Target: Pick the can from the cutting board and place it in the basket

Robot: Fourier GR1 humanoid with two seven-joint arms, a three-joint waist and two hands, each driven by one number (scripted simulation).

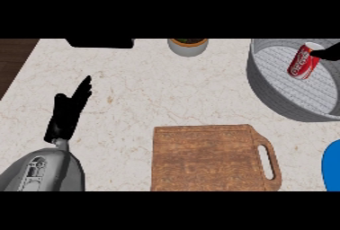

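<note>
A red can is tilted inside the grey basket at the upper right. Only a small black part of my right hand shows at the right edge, right at the can's upper end; I cannot tell whether it touches the can. The brown wooden cutting board lies at the lower middle with its handle to the right, and nothing stands on it. My left hand rests open on the left side of the counter, fingers pointing up, far from the board and the basket.
A white pot with a plant stands at the back middle, and a black object at the back left. Something blue pokes in at the lower right edge. The counter's left edge borders dark wood.
</note>
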